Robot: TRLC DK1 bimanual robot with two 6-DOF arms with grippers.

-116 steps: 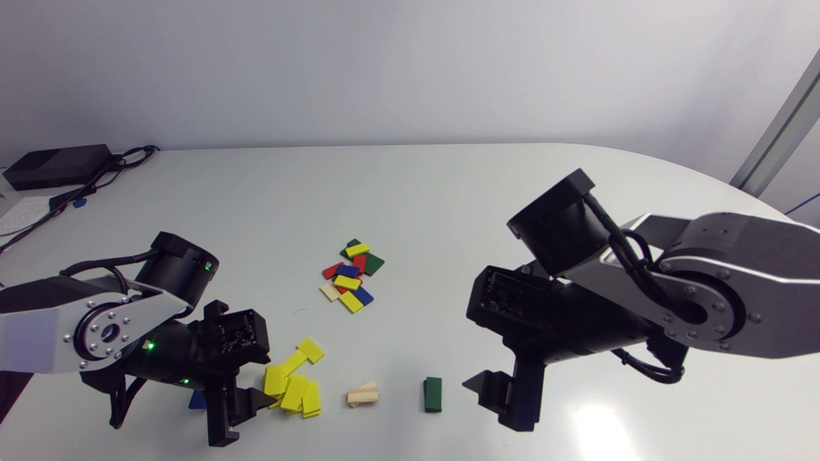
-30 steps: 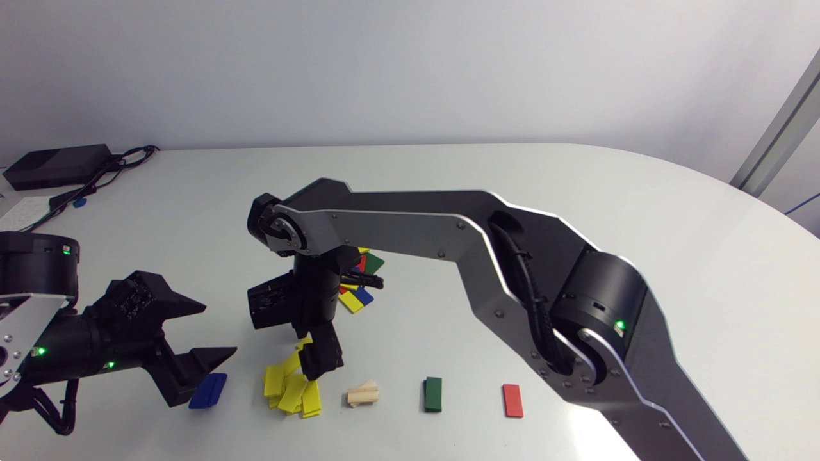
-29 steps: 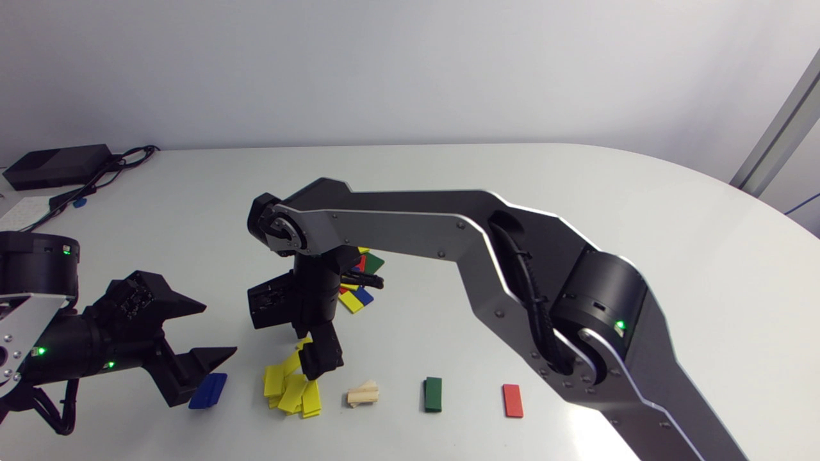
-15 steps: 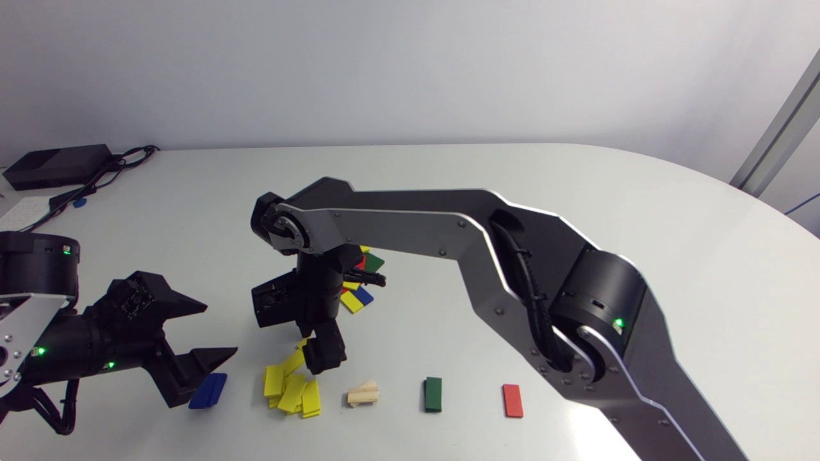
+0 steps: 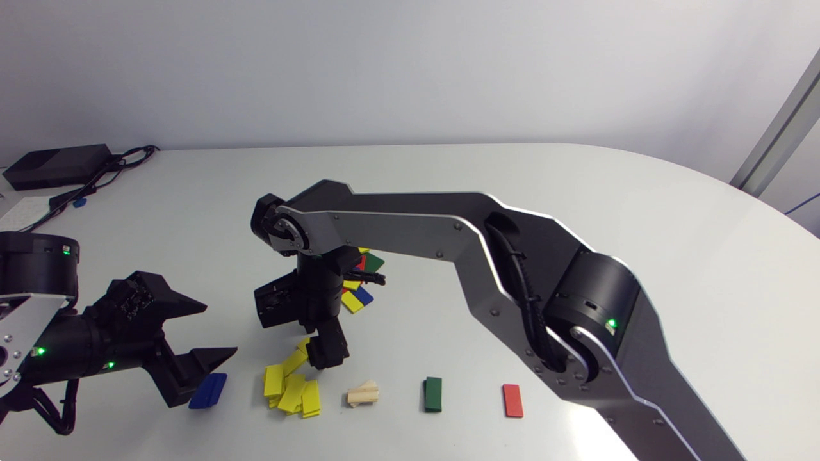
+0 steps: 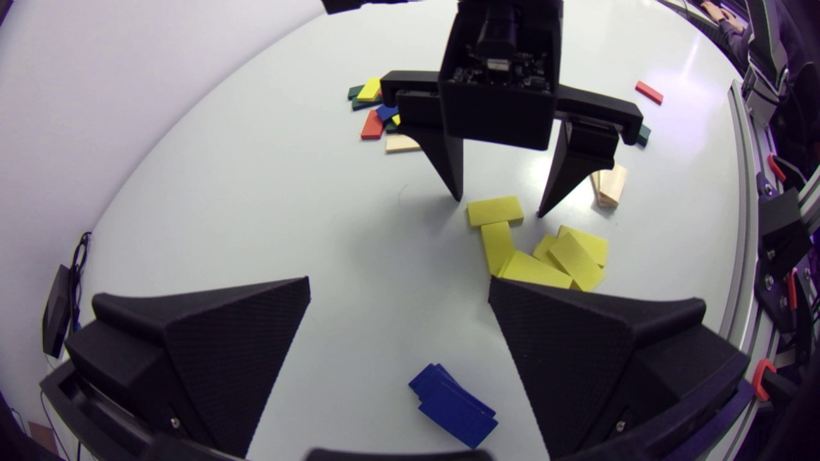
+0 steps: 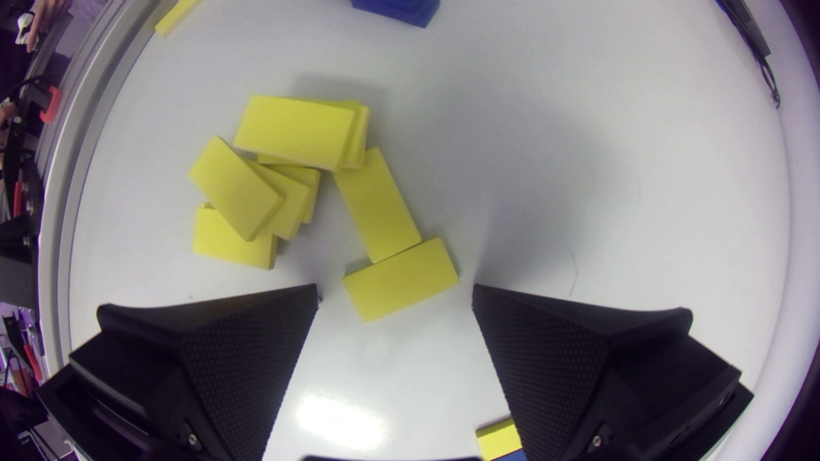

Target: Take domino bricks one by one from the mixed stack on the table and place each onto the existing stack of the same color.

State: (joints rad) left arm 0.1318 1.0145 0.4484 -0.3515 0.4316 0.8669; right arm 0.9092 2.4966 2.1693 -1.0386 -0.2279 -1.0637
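Note:
The mixed stack (image 5: 360, 282) of yellow, blue, red and green bricks lies mid-table, partly hidden under my right arm. My right gripper (image 5: 318, 349) hangs open over the far end of the scattered yellow pile (image 5: 291, 387). One yellow brick (image 7: 400, 278) lies flat on the table between its fingers, touching neither. My left gripper (image 5: 221, 330) is open and holds nothing, with the blue stack (image 6: 451, 406) just beneath it. In a row along the front edge sit the blue stack (image 5: 208, 390), the wood stack (image 5: 363, 394), the green stack (image 5: 433, 394) and a red brick (image 5: 512, 400).
My right arm's long link (image 5: 416, 224) reaches across the table's middle from the right. A black box (image 5: 57, 165) with cables sits at the far left corner.
My right arm swung in from the right to the yellow pile. In the last second its gripper drifted slightly right and up. The left arm stayed still over that second.

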